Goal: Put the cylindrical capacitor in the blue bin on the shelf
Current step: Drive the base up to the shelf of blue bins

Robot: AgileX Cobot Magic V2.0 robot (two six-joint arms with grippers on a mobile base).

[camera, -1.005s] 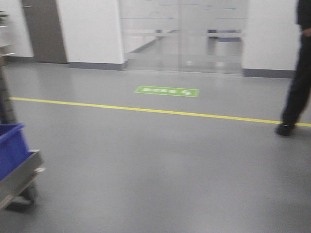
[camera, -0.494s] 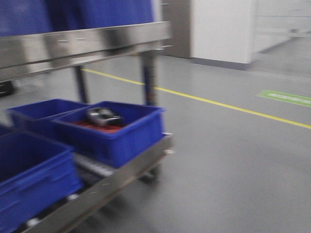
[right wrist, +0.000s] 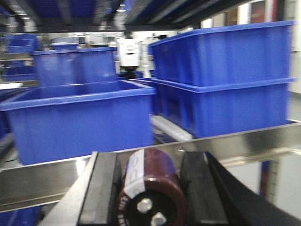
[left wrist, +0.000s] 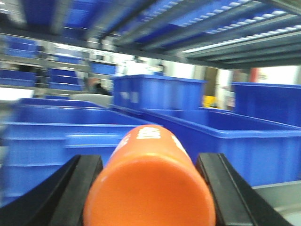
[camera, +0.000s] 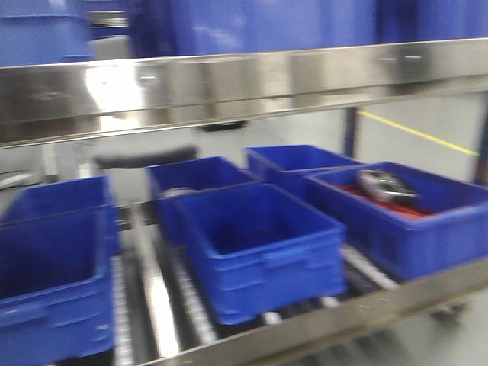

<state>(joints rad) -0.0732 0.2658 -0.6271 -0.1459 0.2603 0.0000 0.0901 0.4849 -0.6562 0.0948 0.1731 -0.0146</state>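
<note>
My right gripper (right wrist: 151,181) was closed around the dark brown cylindrical capacitor (right wrist: 149,202), low before the shiny steel shelf front rail (right wrist: 235,141), ready, I think, for the blue plastic bin (right wrist: 80,117) behind. My left gripper (left wrist: 149,174) clamped an orange tapered piece (left wrist: 149,188).

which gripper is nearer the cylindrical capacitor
Right. The right gripper is clamped on the cylindrical capacitor, one finger on each side. The left gripper holds the orange piece instead, and no capacitor shows in its view.

Left gripper (left wrist: 149,188) jaws clasp the orange piece (left wrist: 146,155), right gripper (right wrist: 151,188) jaws clasp the cylindrical capacitor (right wrist: 153,205), both pointing roughly level
</note>
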